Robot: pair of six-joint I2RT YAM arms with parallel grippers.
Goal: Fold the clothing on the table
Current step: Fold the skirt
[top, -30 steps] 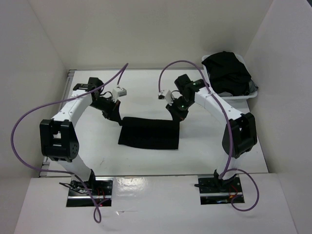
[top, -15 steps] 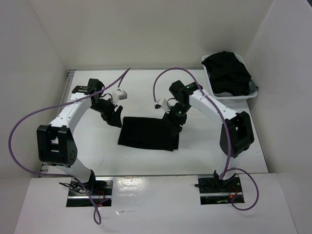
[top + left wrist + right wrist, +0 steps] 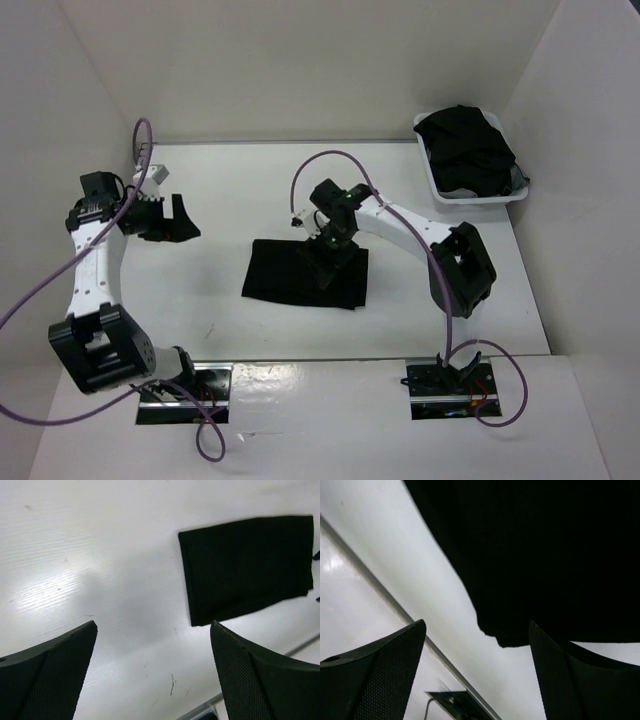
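Note:
The clothing (image 3: 300,278) is a flat black folded rectangle in the middle of the white table (image 3: 200,300). My right gripper (image 3: 325,264) hovers just above its right part, open and holding nothing. In the right wrist view the cloth (image 3: 545,555) fills the top, and its lower edge lies beyond the open gripper (image 3: 477,675). My left gripper (image 3: 185,220) is open and empty over bare table, well left of the garment. The left wrist view shows the whole cloth (image 3: 247,565) at upper right, beyond the spread fingers (image 3: 265,680).
A white tray (image 3: 486,198) at the back right holds a heap of black clothes (image 3: 465,148). White walls close in the table on the left, back and right. A metal rail (image 3: 395,611) runs along the near table edge.
Both grippers opened and let go of the cloth's far edge. The left arm swung away to the far left. The right gripper moved left over the garment, which stays flat.

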